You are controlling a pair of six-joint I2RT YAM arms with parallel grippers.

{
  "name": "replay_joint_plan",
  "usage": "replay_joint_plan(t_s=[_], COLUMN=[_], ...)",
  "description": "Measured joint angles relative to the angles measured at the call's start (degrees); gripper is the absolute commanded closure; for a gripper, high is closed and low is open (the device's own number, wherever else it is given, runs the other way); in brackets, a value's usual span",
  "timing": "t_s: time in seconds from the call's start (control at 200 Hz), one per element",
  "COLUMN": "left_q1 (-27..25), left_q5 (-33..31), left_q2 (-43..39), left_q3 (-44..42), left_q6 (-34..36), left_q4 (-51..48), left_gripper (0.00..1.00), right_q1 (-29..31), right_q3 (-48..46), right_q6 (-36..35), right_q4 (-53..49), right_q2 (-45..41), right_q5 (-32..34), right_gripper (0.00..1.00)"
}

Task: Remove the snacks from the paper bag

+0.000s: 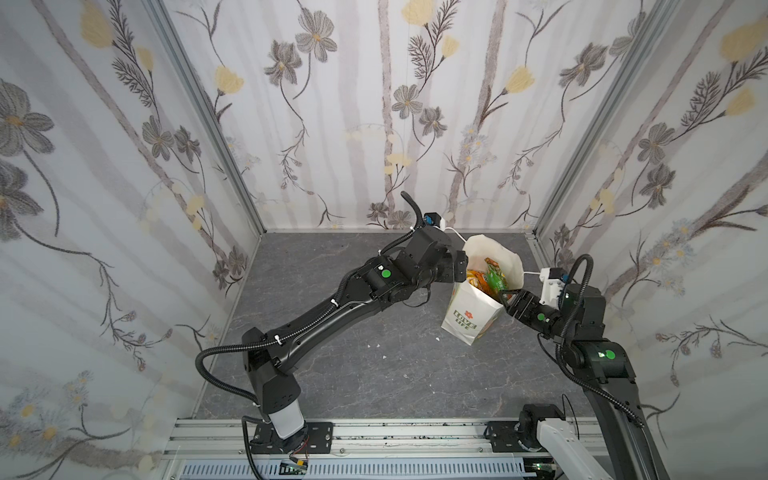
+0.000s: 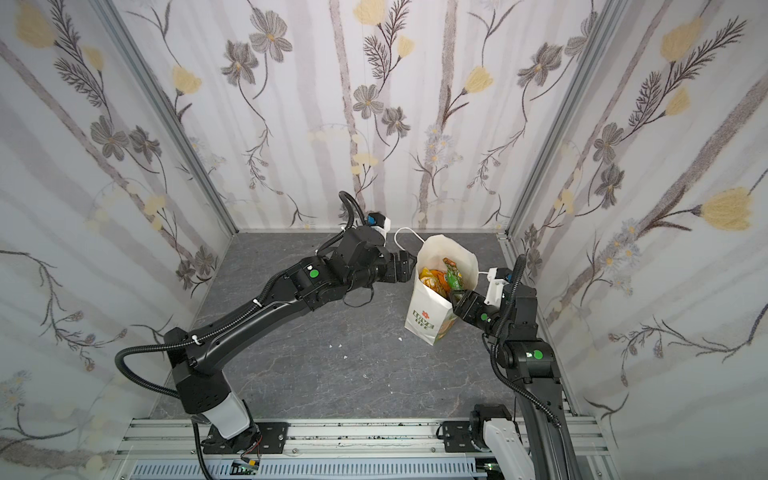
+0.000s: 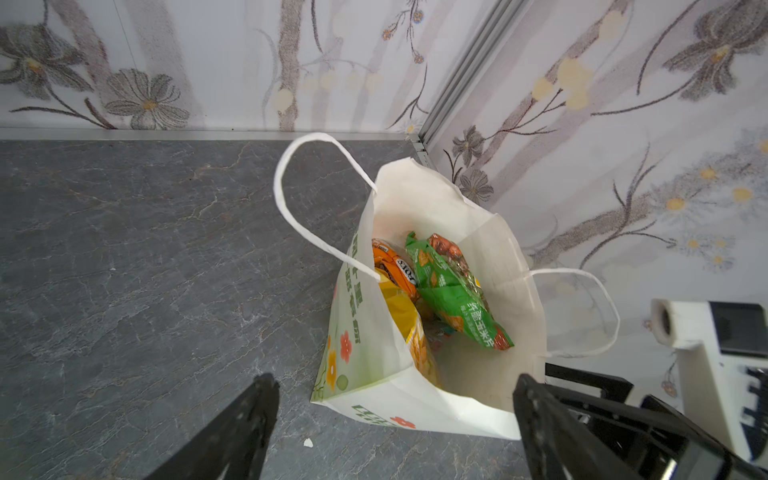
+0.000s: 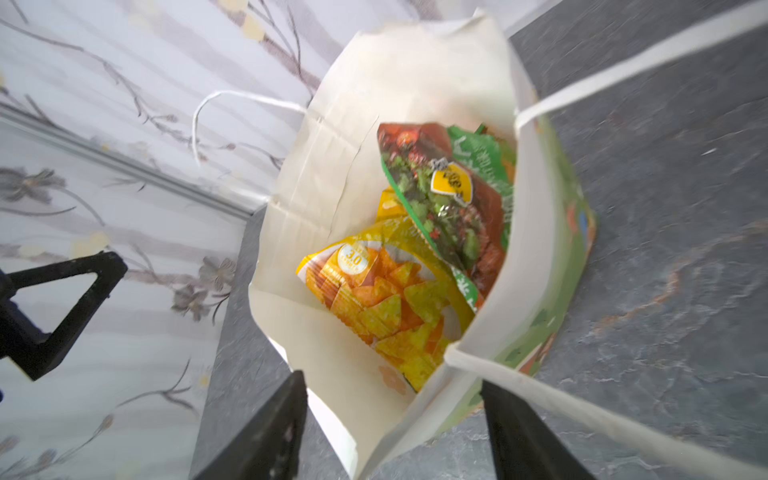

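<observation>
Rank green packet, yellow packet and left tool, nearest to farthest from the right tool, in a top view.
1. Green packet, right side of bag.
2. Yellow packet, left side of bag.
3. Left tool, outside its left wall.

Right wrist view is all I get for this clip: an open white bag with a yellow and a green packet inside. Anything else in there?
Observer: Yes. The left wrist view shows an orange packet in the paper bag, wedged between the yellow packet and the green packet.
Operator: And the black shape at my frame's edge?
Observer: Most likely the left gripper. In both top views it sits open beside the bag's rim, holding nothing.
Operator: Is the bag upright?
Observer: Yes. In a top view it stands on the table, with its green LOVE LIFE lettering facing the robot's base.
</observation>
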Motion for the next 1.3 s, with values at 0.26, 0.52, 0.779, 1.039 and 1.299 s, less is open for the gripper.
replay_joint_plan(t_s=[0.26, 0.52, 0.779, 1.039, 1.299], left_q1=[0.0, 1.2, 4.3, 6.0, 6.2], left_q5=[-7.6, -5.6, 3.7, 13.2, 16.0], left_q2=[20.2, 32.1, 35.6, 37.3, 35.8], left_q3=[32.3, 46.7, 45.3, 45.3, 44.1], left_q6=[3.2, 10.4, 10.7, 6.9, 4.8], left_q4=[-13.6, -21.7, -21.8, -21.9, -24.2], left_gripper=[0.13, 0.24, 0.48, 0.82, 1.0], right_q1=[-4.9, -5.2, -4.5, -3.0, -0.9], right_q3=[8.2, 9.5, 9.4, 10.4, 11.3], right_q6=[-0.9, -2.5, -4.1, -5.4, -6.1], right_q4=[0.8, 1.3, 1.4, 1.4, 1.0], right_q2=[9.2, 16.1, 19.6, 23.5, 24.3], right_q5=[15.0, 11.3, 6.8, 4.3, 4.0], right_gripper=[0.18, 0.2, 0.45, 0.66, 0.84])
